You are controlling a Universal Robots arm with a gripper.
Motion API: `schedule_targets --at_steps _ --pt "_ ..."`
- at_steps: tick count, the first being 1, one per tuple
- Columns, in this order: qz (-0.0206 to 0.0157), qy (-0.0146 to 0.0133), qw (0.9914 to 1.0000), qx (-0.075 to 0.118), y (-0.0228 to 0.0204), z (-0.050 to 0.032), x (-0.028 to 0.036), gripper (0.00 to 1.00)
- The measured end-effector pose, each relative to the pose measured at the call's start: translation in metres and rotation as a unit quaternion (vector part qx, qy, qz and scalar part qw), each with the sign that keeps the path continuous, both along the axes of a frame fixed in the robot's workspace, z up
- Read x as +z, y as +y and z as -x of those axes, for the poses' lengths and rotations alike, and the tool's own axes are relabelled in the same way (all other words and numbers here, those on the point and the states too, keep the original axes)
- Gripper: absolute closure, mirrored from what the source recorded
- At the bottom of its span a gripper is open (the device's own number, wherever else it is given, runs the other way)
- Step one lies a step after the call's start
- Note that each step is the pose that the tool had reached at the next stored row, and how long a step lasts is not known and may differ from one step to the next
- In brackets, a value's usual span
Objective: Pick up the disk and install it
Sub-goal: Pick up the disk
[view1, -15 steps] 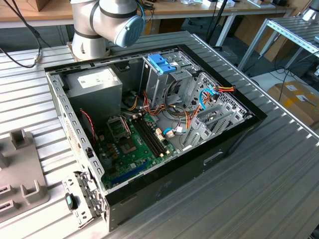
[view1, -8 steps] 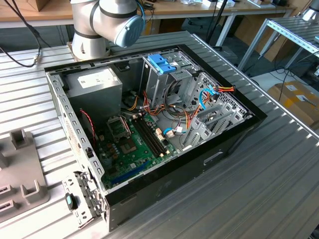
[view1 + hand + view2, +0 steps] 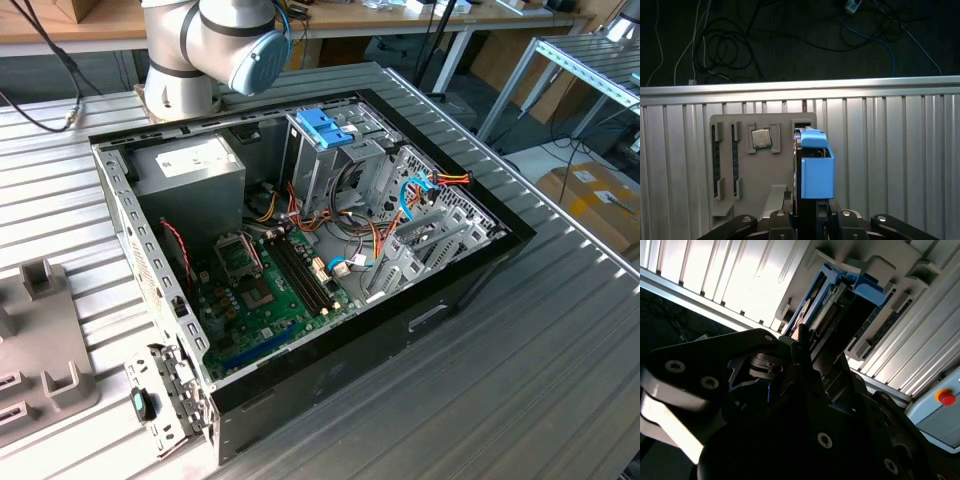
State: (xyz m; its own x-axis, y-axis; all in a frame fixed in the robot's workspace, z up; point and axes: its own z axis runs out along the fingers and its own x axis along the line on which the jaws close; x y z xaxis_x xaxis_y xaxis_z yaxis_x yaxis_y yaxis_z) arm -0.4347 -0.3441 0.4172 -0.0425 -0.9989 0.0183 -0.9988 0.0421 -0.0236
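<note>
One grey tray [image 3: 45, 350] lies on the ribbed table [image 3: 540, 380] at the exterior view's left edge, just beside the open case [image 3: 400, 335]. Inside the case, going rightward: a grey power supply [image 3: 190, 165] in the far corner, the green board [image 3: 265, 290] flat on the floor, a metal cage [image 3: 310, 165] topped by a blue latch [image 3: 325, 128], then a tangle of orange and blue cables [image 3: 385, 235]. The arm [image 3: 215, 40] rises from the table behind the case.

In the first wrist view the tray [image 3: 770, 175] shows its load in turn — two memory sticks [image 3: 715, 160] on edge in narrow slots, and a silver chip [image 3: 760, 138] in a square pocket. The disk hangs on edge in the gripper, above the end of the tray away from the sticks, with its blue rail towards the camera and its dark body towards the chip's pocket. The gripper [image 3: 810, 217] is right at the disk, straddling its near end; it has closed on the disk. Beyond the table's edge, loose wires [image 3: 725, 45] lie on a dark floor.

In the second wrist view the disk [image 3: 832, 302] is held above the tray's grey walls [image 3: 890, 262], a strip of green circuit board showing between its blue rails, with the gripper [image 3: 805, 347] close against it. A red button [image 3: 946, 398] sits on a pale box near the table.
</note>
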Motion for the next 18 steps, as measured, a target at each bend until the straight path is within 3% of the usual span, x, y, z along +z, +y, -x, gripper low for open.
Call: schedule_targets --at_steps 18 --pt "0.0000 0.0000 1.00000 0.000 0.0000 0.0000 0.0055 0.65"
